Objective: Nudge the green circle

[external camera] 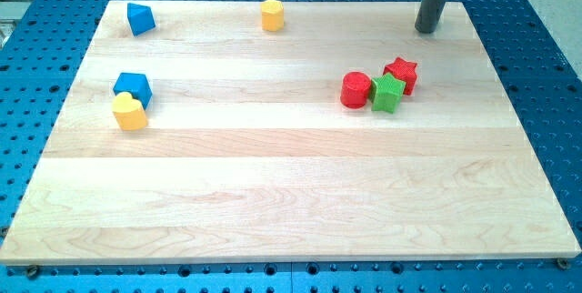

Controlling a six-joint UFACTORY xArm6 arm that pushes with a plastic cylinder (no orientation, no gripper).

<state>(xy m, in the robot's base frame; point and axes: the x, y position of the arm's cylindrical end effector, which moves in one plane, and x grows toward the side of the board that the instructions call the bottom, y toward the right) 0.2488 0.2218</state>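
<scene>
The only green block [387, 94] in view looks star-shaped. It sits right of the board's middle, touching a red circle [356, 90] on its left and a red star [401, 75] at its upper right. My tip [426, 29] rests near the board's top right, above and a little right of this cluster, well apart from it.
A blue block [140, 18] lies at the top left and a yellow block [272, 15] at the top middle. Another blue block [133, 86] touches a yellow heart-like block [130, 112] at the left. The wooden board [291, 202] lies on a blue perforated table.
</scene>
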